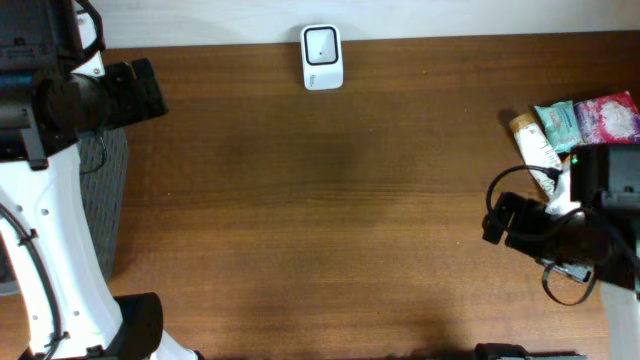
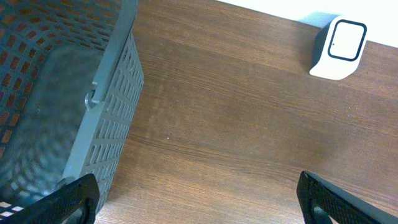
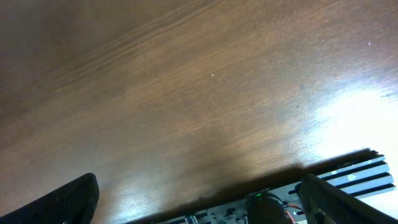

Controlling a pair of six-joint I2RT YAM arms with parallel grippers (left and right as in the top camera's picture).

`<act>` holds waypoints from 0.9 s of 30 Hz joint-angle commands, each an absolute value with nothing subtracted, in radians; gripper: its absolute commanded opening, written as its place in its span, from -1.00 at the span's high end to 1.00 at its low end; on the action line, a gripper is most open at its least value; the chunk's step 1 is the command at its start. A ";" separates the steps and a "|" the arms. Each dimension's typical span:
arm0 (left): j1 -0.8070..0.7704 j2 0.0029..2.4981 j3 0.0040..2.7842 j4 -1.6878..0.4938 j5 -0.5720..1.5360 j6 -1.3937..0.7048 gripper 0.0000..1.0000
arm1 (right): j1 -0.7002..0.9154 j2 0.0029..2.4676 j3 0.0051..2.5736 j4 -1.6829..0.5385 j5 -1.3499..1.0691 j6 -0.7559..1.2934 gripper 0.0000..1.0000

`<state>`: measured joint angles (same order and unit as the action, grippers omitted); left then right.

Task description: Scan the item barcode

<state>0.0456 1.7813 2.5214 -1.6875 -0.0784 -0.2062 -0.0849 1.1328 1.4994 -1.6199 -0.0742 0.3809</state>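
Fingers of left end effector (image 2: 199, 205) and right end effector (image 3: 199, 202) spread wide, gripping nothing.

Overhead: soft, even light, moderately bright. The counter (image 1: 330, 200) darkens toward the near edge, with a faint dim patch left of centre. The white scanner (image 1: 322, 57) at the far edge is close to clipping. Arm shadows are diffuse, no hard edges. Left wrist: wood grain is sharp, and the basket (image 2: 118, 118) mesh on the left is crisp too and its inside is readable. Right wrist: dim at far left, strong glare blob at right, grain slightly blurred.
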 commanded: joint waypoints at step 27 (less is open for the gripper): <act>0.049 1.777 2.524 -1.688 -0.072 -0.212 -0.98 | 0.085 0.379 0.432 -0.408 -0.097 0.055 -0.97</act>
<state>0.0456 1.7813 2.5217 -1.6871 -0.0788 -0.2062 0.0795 0.4469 0.5350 -0.4835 -0.0803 0.0929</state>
